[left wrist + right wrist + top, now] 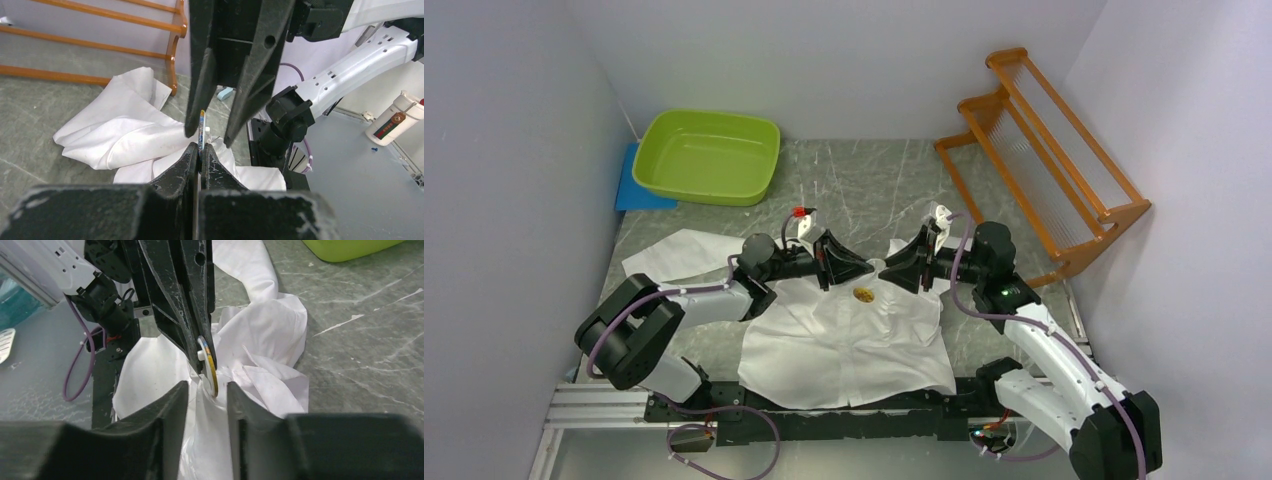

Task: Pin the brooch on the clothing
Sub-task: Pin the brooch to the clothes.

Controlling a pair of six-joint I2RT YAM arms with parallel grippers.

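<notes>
The clothing [844,340], a white shirt, lies spread on the table between the two arms, its collar end bunched up. The brooch [862,294] is a small gold-rimmed disc at the collar area. My left gripper [200,150] is shut on the brooch [201,125], which shows edge-on above its fingertips. In the right wrist view the brooch [211,371] hangs from the left fingers [192,340] against a raised fold of the clothing [215,430]. My right gripper [207,386] faces it, open, its jaws on either side of that fold and the brooch's lower edge.
A green basin [707,155] on a blue mat [634,188] stands at the back left. An orange wooden rack [1044,150] fills the back right. One sleeve [674,252] trails to the left. A white bottle [395,122] stands off the table beyond the right arm.
</notes>
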